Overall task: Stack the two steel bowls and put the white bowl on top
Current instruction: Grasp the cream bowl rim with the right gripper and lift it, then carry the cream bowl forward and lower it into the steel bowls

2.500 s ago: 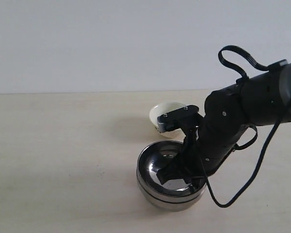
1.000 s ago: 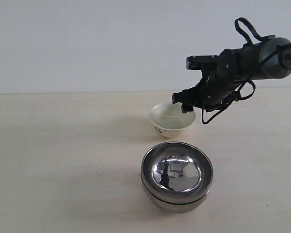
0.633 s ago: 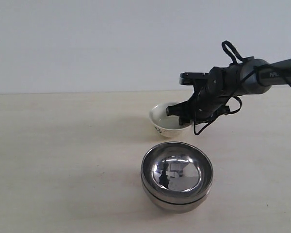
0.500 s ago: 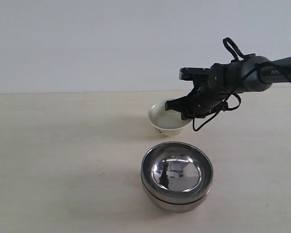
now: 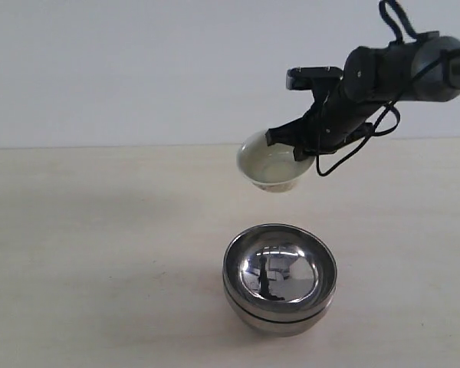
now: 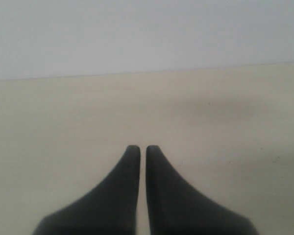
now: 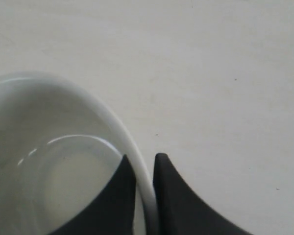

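Observation:
The two steel bowls (image 5: pixel 280 277) sit nested one inside the other on the table, near the front. Above and behind them the white bowl (image 5: pixel 268 165) hangs in the air, tilted. My right gripper (image 5: pixel 297 150) is shut on its right rim. In the right wrist view the white bowl (image 7: pixel 54 161) fills the lower left, and its rim runs between the two dark fingers (image 7: pixel 169 196) of the right gripper (image 7: pixel 143 164). My left gripper (image 6: pixel 138 149) is shut on nothing over bare table; it does not show in the exterior view.
The pale wooden table (image 5: pixel 100 245) stretches wide to the left and right of the stack. A plain white wall (image 5: pixel 138 69) closes the back. The right arm's black cable (image 5: pixel 353 153) loops beneath its wrist.
My right gripper came down to the white bowl's rim, closed on it, and has lifted the bowl off the table. The steel stack has not moved.

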`<state>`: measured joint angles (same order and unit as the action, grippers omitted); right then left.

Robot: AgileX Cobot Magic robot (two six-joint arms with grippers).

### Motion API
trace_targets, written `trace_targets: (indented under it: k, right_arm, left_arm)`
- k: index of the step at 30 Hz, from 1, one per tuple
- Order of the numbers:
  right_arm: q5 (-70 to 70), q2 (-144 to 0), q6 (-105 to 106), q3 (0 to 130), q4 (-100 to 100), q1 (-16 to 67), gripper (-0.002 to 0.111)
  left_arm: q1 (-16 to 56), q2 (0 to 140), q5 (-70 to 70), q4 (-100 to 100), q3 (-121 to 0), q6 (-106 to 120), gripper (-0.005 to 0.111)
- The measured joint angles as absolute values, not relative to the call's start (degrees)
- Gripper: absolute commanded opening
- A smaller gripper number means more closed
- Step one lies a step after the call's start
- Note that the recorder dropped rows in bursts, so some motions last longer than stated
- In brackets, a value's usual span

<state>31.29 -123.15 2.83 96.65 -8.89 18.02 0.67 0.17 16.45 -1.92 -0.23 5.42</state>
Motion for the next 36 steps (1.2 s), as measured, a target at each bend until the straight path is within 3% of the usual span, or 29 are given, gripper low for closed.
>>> trace_targets:
  k: [8,24,36]
  right_arm:
    - [39.3,-113.6,6.2,94.6,-14.0,17.9,0.0]
    - [36.0,-90.3,18.1,62.9,-27.6,17.9,0.0]
    - [27.4,-88.9,23.3,53.4,-32.3,22.5,0.0]
  left_arm:
    - [0.7,0.2,16.5,-1.9,-0.2,5.4,0.004]
    - [0.7,0.2,16.5,-1.9,-0.2,5.4,0.004]
    - [0.7,0.2,16.5,-1.9,-0.2,5.4,0.004]
